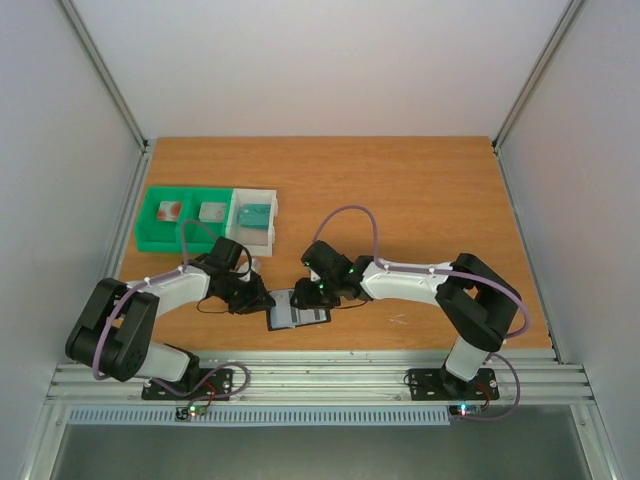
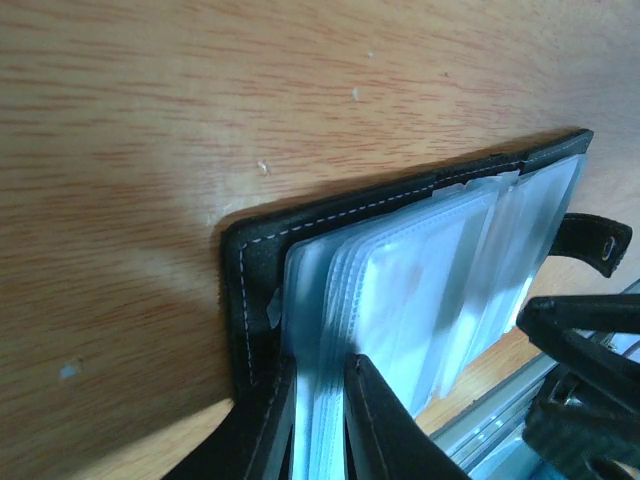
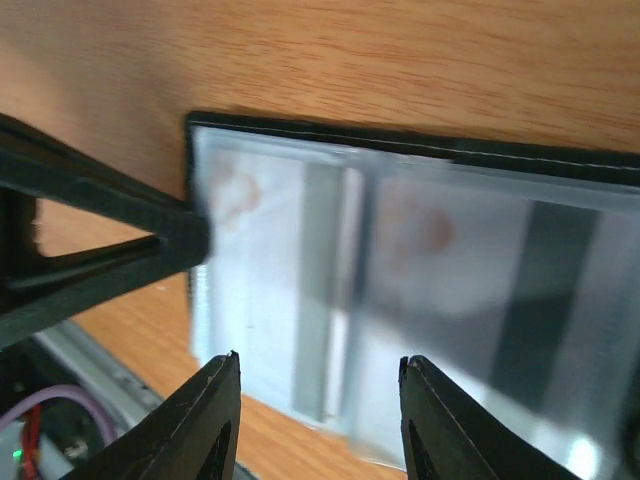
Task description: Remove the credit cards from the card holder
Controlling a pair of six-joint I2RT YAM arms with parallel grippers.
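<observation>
A: Both arms the same build?
B: Yes. Left arm (image 1: 165, 290) and right arm (image 1: 410, 283): white link shells, black joint housings, black base plates (image 1: 195, 385).
A: Cabling?
B: One purple cable (image 1: 350, 212) run outside each arm. Green LEDs (image 1: 322, 287) lit on the right wrist.
A: Ends?
B: Left pincer (image 2: 318, 420), right pincer (image 3: 320, 400): matte black, with tapered wedge fingers (image 3: 215, 420).

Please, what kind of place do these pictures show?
Probably a laboratory robot cell: plain white panels in aluminium framing enclose a wooden table, and a left arm and a right arm are bolted to a rail at its near edge.
</observation>
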